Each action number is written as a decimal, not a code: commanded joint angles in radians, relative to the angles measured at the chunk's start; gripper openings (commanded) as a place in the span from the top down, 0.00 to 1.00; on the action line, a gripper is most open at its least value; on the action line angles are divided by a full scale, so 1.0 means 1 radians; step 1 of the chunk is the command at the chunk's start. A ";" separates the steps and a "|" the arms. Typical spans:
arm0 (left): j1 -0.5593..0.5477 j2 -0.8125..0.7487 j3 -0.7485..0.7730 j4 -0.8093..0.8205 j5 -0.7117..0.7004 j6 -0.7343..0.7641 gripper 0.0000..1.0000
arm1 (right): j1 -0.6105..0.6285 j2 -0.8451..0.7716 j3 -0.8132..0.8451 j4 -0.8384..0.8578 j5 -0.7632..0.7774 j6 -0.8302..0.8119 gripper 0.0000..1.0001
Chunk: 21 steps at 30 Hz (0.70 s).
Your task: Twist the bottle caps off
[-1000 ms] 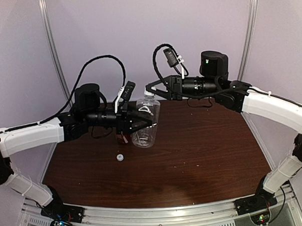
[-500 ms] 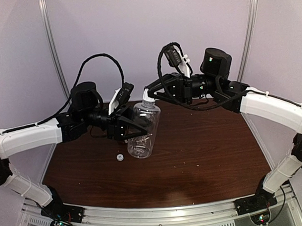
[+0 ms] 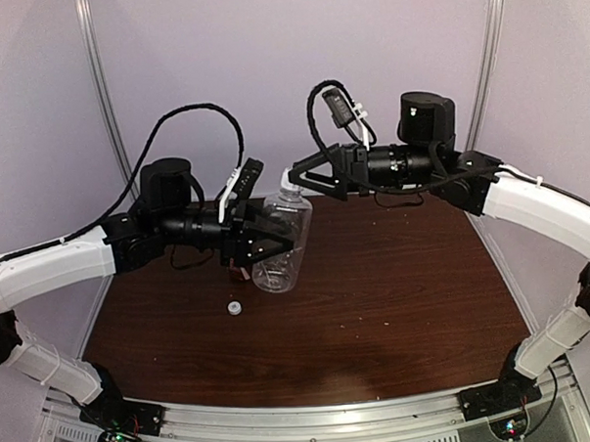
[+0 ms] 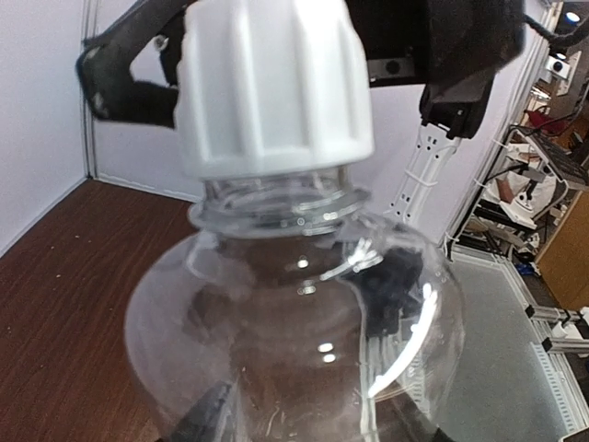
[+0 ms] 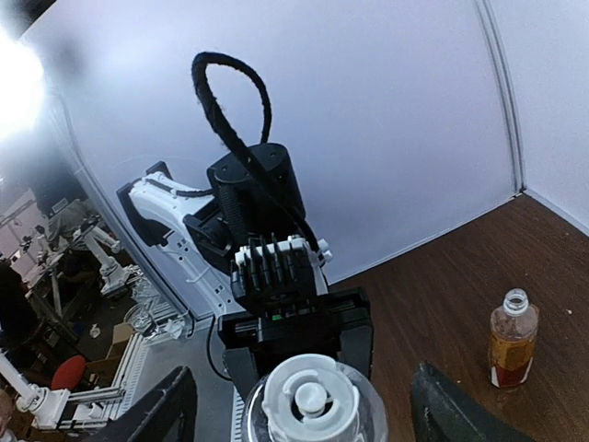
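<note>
left gripper (image 3: 284, 239): clamped on clear bottle (image 3: 276, 273) | right gripper (image 3: 293, 180): fingers apart, straddling its cap (image 4: 271, 87)

We're looking into a robotics lab here: the left arm (image 3: 57, 270) and right arm (image 3: 544, 205) are mounted on the aluminium frame along the front edge of a dark wood table (image 3: 396, 295), boxed in by pale walls (image 3: 269, 66) and 2 aluminium posts (image 3: 98, 83). Beyond the booth, benches crowded with gear (image 4: 543, 184), a red chair (image 5: 64, 373), and what look like more white robot arms (image 5: 92, 253).
</note>
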 commanded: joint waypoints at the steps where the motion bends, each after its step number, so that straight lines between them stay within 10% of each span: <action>1: -0.001 -0.012 0.051 -0.035 -0.168 0.032 0.76 | 0.004 -0.062 0.037 -0.063 0.235 0.052 0.17; 21: -0.021 0.002 0.087 -0.054 -0.376 -0.003 0.77 | 0.082 -0.010 0.104 -0.200 0.570 0.072 0.24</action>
